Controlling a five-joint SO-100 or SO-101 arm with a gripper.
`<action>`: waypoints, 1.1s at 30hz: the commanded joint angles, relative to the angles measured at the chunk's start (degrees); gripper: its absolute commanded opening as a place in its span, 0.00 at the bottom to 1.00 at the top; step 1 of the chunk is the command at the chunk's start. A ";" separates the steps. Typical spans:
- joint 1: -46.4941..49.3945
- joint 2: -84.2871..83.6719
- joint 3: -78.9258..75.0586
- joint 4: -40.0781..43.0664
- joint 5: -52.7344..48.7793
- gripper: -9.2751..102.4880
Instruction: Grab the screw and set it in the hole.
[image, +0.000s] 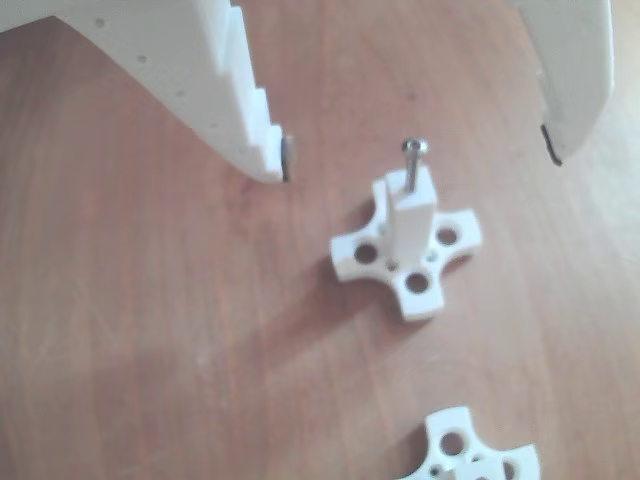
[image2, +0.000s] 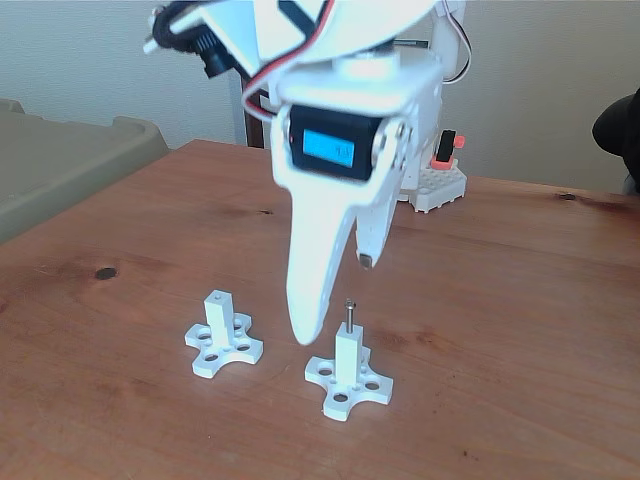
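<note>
The thin dark screw (image: 411, 168) stands upright in the hole at the top of a white post (image: 413, 218) on a cross-shaped base (image: 418, 285). In the fixed view the screw (image2: 350, 314) sticks up from the right-hand post (image2: 348, 357). My gripper (image: 418, 152) is open, with one white finger on each side of the screw head and touching nothing. In the fixed view the gripper (image2: 336, 298) hangs just above and left of that post, its long finger (image2: 310, 290) reaching down beside it.
A second white post on a cross base (image2: 222, 340) stands to the left, seen partly at the bottom edge (image: 470, 455) in the other view. A grey-green bin (image2: 60, 160) sits off the table's left. The arm's base (image2: 437, 185) stands at the back.
</note>
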 joint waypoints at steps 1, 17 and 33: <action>0.70 10.20 -0.09 0.44 -0.18 0.40; 6.77 42.01 18.02 0.35 -6.24 0.04; 7.73 71.98 55.99 -11.95 -2.64 0.04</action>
